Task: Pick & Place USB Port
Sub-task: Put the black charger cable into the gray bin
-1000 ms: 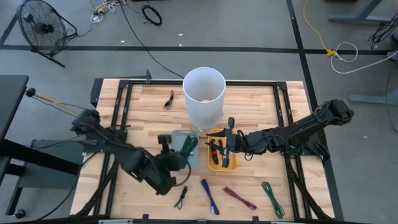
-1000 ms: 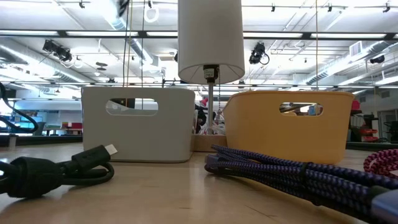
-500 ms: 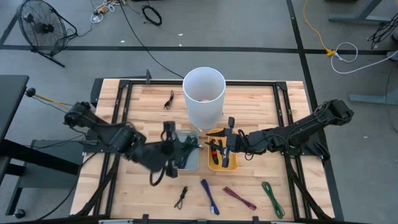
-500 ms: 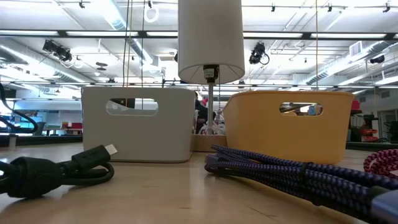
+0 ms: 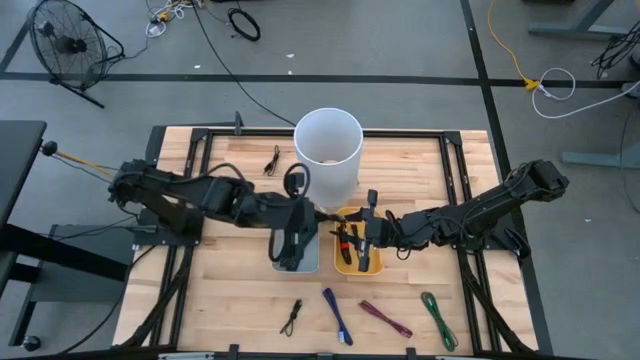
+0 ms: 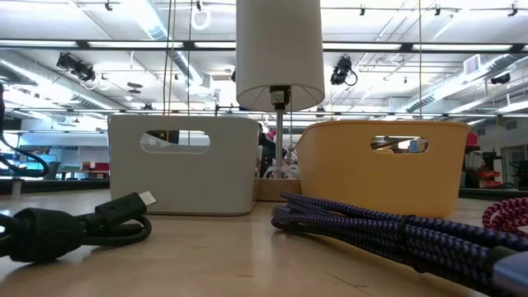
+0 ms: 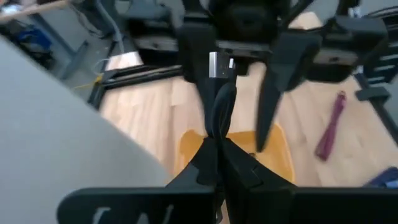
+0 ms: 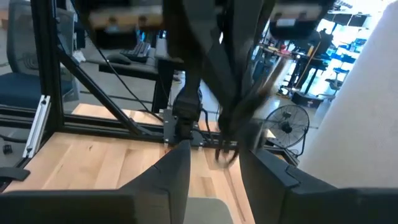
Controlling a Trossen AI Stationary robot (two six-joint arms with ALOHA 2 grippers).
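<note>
Black USB cable [image 7: 219, 106] hangs pinched in the closed left gripper [image 5: 296, 236] above the grey bin [image 5: 297, 262], likely for handing to the right gripper, while the right gripper [image 5: 367, 237] waits over the yellow bin [image 5: 347, 266], fingers unreadable.

A light wooden slatted table [image 5: 410, 160] with a black metal frame stands on a grey concrete floor [image 5: 400, 40] crossed by dark tape lines. A black round floor fan [image 5: 62, 40] sits at the far left, with loose black cables [image 5: 243, 22] and a coiled white cord [image 5: 556, 85] nearby. Behind the table, long ceiling strip lights [image 6: 429, 45] brighten a wide open workshop.
</note>
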